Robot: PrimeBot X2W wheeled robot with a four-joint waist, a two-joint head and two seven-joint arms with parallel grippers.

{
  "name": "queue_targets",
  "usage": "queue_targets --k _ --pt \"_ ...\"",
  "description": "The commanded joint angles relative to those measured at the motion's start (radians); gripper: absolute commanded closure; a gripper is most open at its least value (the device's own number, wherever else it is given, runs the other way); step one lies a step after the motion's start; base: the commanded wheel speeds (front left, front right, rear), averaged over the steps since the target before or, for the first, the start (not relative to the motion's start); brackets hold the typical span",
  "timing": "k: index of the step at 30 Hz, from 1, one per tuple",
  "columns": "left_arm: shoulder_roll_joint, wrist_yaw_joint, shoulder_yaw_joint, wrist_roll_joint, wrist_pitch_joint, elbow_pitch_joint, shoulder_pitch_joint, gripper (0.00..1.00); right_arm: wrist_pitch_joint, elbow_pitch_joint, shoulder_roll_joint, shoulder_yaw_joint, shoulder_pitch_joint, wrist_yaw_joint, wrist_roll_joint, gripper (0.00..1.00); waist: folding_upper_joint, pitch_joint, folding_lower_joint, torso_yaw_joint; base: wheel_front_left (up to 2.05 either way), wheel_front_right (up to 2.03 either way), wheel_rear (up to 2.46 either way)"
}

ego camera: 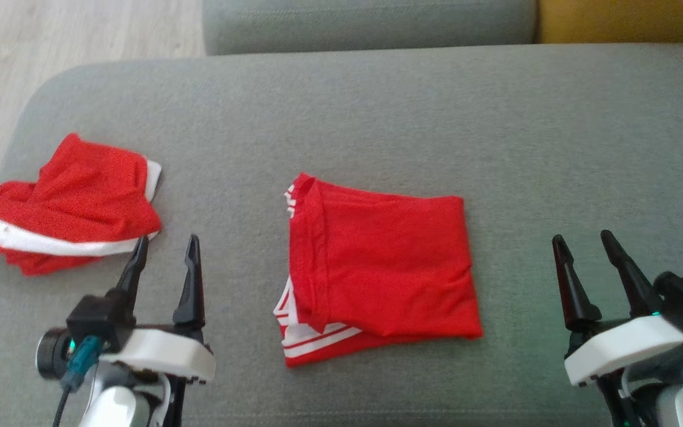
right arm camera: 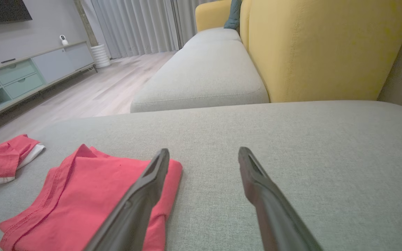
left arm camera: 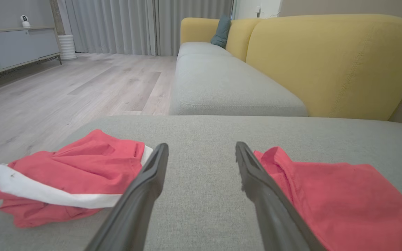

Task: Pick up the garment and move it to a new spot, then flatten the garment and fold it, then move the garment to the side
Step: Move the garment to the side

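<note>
The left claw (ego camera: 168,238) is released, its two dark fingers spread with bare grey fabric between the tips. It sits low over the near left part of the grey cushion (ego camera: 436,118), between the two pieces of clothing. In the left wrist view one finger crosses in front of each piece, and whether either finger touches cloth cannot be told. The right claw (ego camera: 581,236) is released too, with two fingers parted and nothing between them. It is over the near right part of the cushion, clear of the cloth in the head view.

There are two red garments. The folded red garment (ego camera: 380,267) lies as a rough rectangle in the middle of the cushion, toward its near edge, with white stripes showing at its left corners. The crumpled red garment (ego camera: 63,207), which has a broad white band, lies bunched at the cushion's left edge, well apart from the folded one.

Beyond the far edge is a second grey cushion (ego camera: 365,24) with a yellow backrest (left arm camera: 326,62) alongside and one teal pillow (left arm camera: 221,31) at its far end. A pale wood floor (ego camera: 51,35) runs past the left edge.
</note>
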Motion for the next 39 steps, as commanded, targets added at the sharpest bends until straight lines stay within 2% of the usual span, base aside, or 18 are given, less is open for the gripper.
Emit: queue_targets --k 1,7,14,22,23,24,32,39 --pt "0.010 0.002 0.031 0.004 -0.012 -0.037 -0.066 0.00 0.003 -0.029 -0.018 0.022 -0.050 -0.001 -0.009 0.00 -0.0001 0.025 0.0000 0.026 0.00 0.00 0.00" --pt "-0.008 -0.016 0.016 0.007 -0.030 -0.029 -0.131 0.00 0.011 0.047 -0.024 0.054 -0.083 -0.001 -0.006 0.00 -0.0001 0.093 0.0000 0.090 0.00 0.00 0.00" --pt "-0.035 -0.031 0.009 0.012 -0.048 -0.011 -0.187 0.00 0.008 0.232 -0.012 0.078 -0.148 -0.001 0.003 0.00 -0.0001 0.153 0.0000 0.151 0.00 0.00 0.00" --pt "-0.050 -0.042 0.017 0.020 -0.055 0.006 -0.202 0.00 0.016 0.374 0.005 0.104 -0.193 -0.001 0.032 0.00 -0.0001 0.172 0.0000 0.172 0.00 0.00 0.00" --pt "-0.054 -0.043 0.020 0.022 -0.056 0.009 -0.203 0.00 0.016 0.395 0.008 0.113 -0.202 -0.001 0.042 0.82 -0.0001 0.173 0.0000 0.171 0.00 0.00 0.00" --pt "-0.056 -0.044 0.022 0.024 -0.056 0.009 -0.203 0.00 0.014 0.402 0.008 0.116 -0.206 -0.001 0.044 1.00 -0.0001 0.173 0.0000 0.170 0.00 0.00 0.00" --pt "-0.062 -0.053 0.037 0.045 -0.057 -0.011 -0.201 0.00 -0.015 0.393 0.000 0.137 -0.233 -0.001 0.049 1.00 -0.0001 0.169 0.0000 0.112 0.00 0.00 0.00" --pt "-0.052 -0.064 0.039 0.064 -0.057 -0.029 -0.200 0.00 -0.012 0.374 -0.064 0.192 -0.278 -0.001 0.049 1.00 -0.0001 0.179 0.0000 -0.032 0.00 0.00 0.00"
